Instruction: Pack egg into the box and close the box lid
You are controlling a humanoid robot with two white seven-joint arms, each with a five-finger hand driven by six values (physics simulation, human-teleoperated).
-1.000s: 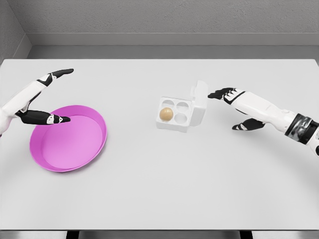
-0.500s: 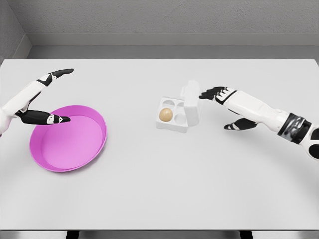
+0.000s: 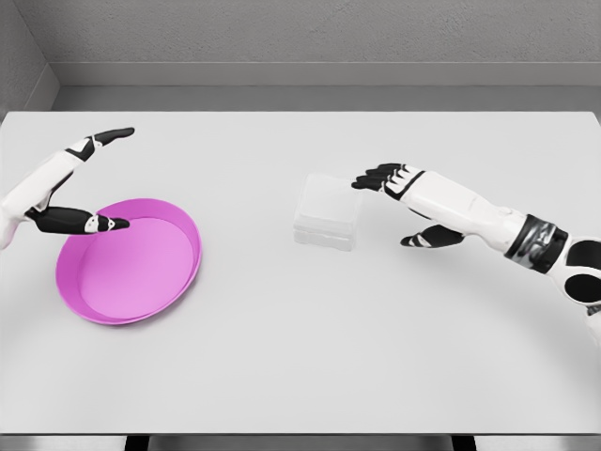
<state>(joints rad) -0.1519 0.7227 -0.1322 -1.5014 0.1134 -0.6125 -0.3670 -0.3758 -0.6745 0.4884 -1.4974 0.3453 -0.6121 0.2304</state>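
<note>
egg box (image 3: 327,212): lid seen down flat, shut | right hand (image 3: 394,193): fingers spread, nothing held, just beside lid | left hand (image 3: 70,183): relaxed, empty, above pink bowl (image 3: 103,305) rim | white table (image 3: 300,357)

Box (image 3: 328,212): plain white, no label or print to read.
Bowl (image 3: 129,260): plain pink, no lettering.
Table (image 3: 300,357): bare white surface, no markings.
Robot arms: white and black, no readable numbers or brand.

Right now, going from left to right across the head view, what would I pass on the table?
Left hand → pink bowl → closed white egg box → right hand.
</note>
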